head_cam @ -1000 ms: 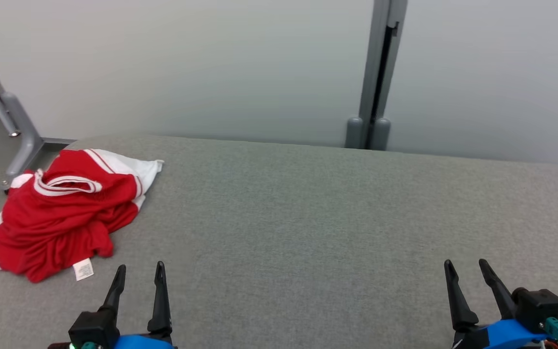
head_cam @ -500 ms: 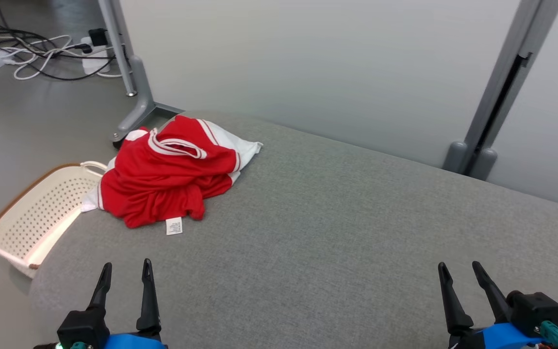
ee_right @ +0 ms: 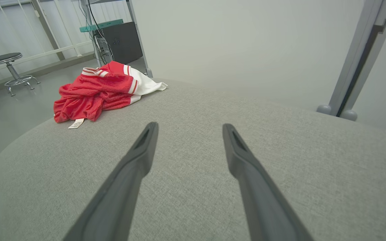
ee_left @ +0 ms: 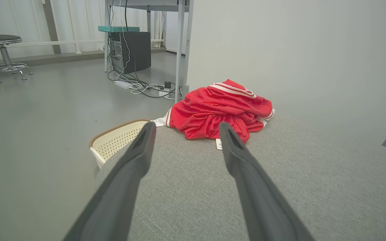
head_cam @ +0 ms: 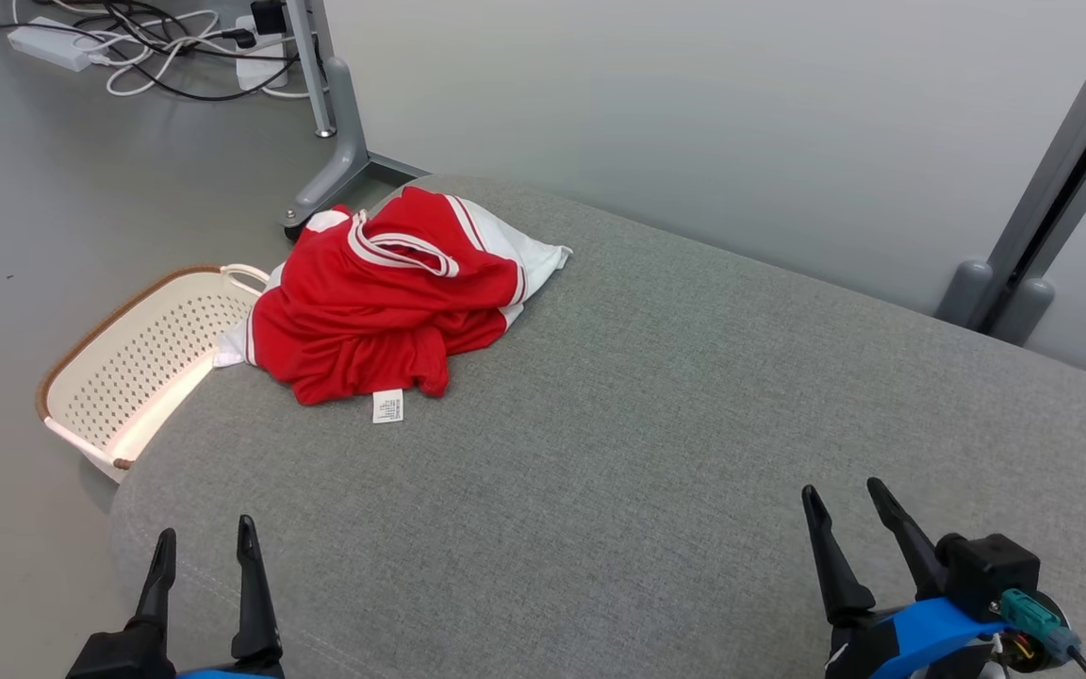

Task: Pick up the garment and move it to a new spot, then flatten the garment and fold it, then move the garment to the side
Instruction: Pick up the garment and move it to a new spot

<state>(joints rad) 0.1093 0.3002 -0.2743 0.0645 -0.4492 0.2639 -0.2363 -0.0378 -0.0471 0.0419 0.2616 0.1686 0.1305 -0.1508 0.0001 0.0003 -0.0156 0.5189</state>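
Pick-up not yet begun; left pincer [head_cam: 205,526] and right pincer [head_cam: 840,486] wide, empty. Garment [head_cam: 383,302] lies well ahead of the left pincer; I think it must reach forward.

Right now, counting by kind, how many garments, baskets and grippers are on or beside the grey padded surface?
Garments: 1, the red and white garment, crumpled
Baskets: 1, the cream basket on the floor
Grippers: 2, the left gripper and the right gripper, both open
Total: 4
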